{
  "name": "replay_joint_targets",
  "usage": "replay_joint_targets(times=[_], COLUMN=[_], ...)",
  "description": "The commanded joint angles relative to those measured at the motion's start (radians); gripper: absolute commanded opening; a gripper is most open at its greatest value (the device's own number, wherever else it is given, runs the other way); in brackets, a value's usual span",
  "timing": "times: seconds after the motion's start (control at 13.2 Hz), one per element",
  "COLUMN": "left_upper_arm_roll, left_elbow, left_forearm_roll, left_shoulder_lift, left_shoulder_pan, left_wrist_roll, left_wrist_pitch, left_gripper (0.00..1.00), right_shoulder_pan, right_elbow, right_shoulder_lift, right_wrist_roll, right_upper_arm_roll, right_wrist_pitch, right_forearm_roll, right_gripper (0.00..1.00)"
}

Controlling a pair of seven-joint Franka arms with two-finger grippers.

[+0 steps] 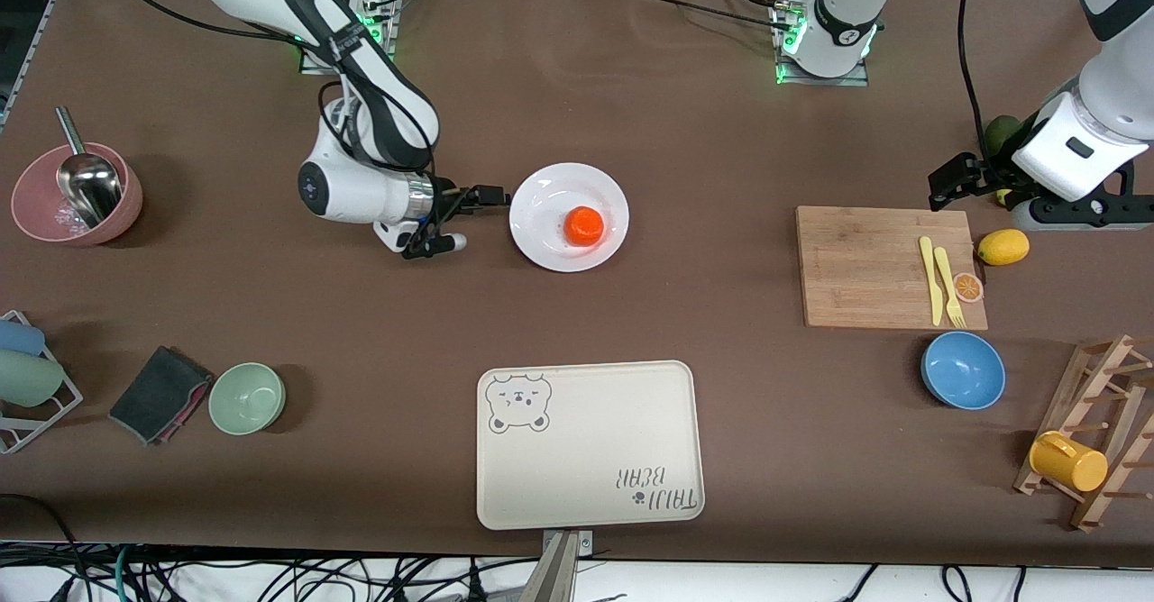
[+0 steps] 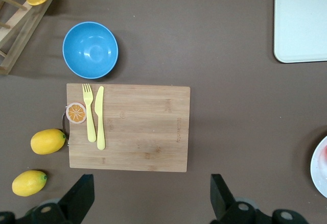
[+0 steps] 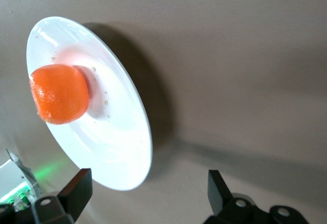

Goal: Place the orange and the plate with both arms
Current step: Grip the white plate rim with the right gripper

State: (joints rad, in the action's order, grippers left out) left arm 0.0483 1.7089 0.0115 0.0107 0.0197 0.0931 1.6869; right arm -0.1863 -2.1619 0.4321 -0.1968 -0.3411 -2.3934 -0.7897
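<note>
The orange (image 1: pixel 584 225) lies whole on the white plate (image 1: pixel 541 189) in the middle of the table. My right gripper (image 1: pixel 473 219) hangs low beside the plate, toward the right arm's end of the table, open and holding nothing. In the right wrist view the plate (image 3: pixel 117 147) and the orange (image 3: pixel 59 94) sit just ahead of that open gripper (image 3: pixel 148 196). My left gripper (image 1: pixel 974 189) is open over bare table by the cutting board's edge. In the left wrist view this gripper (image 2: pixel 152 198) is empty, and the plate's rim (image 2: pixel 319 168) shows at the frame's edge.
A wooden cutting board (image 1: pixel 870 264) carries a yellow knife, fork and orange slice, with a lemon (image 1: pixel 1002 247) beside it. A blue bowl (image 1: pixel 963 369), a cream bear tray (image 1: pixel 590 444), a green bowl (image 1: pixel 247 397), a pink bowl (image 1: pixel 77 195) and a mug rack (image 1: pixel 1095 431) stand around.
</note>
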Motion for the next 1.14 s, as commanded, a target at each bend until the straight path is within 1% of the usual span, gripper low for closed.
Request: replay_joint_targets(times=[0.0,0.08,0.23,0.3,0.76,0.83,1.06], left_upper_arm_roll=[-0.004,-0.004,-0.004,-0.004,-0.004,-0.004,-0.004], left_elbow=[-0.037,-0.037,-0.037,-0.037,-0.037,-0.037,-0.037], left_forearm_roll=[0.018,0.018,0.018,0.018,0.016,0.016,0.016], left_shoulder_lift=[0.017,0.017,0.017,0.018,0.017,0.017,0.018], left_shoulder_pan=[0.011,0.011,0.011,0.011,0.011,0.011,0.011], left_wrist_roll=[-0.004,-0.004,-0.004,-0.004,-0.004,-0.004,-0.004], left_wrist_pitch=[-0.030,-0.032,-0.035,-0.035,-0.035,-0.035,-0.035], left_gripper=[1.00,1.00,1.00,1.00,1.00,1.00,1.00], right_shoulder_pan=[-0.037,-0.051,-0.071,-0.074,-0.074,-0.074,-0.064], right_elbow=[0.049,0.059,0.074,0.082,0.091,0.093,0.094], right_shoulder_lift=[0.068,0.080,0.089,0.099,0.115,0.122,0.123], right_wrist_roll=[-0.007,-0.006,-0.007,-0.007,-0.012,-0.012,-0.024], right_upper_arm_roll=[-0.007,-0.007,-0.007,-0.007,-0.006,-0.007,-0.006], right_wrist_pitch=[-0.055,-0.070,-0.085,-0.085,-0.084,-0.084,-0.075], right_forearm_roll=[-0.026,-0.036,-0.091,-0.098,-0.098,-0.098,-0.098], right_gripper=[1.00,1.00,1.00,1.00,0.99,0.98,0.84])
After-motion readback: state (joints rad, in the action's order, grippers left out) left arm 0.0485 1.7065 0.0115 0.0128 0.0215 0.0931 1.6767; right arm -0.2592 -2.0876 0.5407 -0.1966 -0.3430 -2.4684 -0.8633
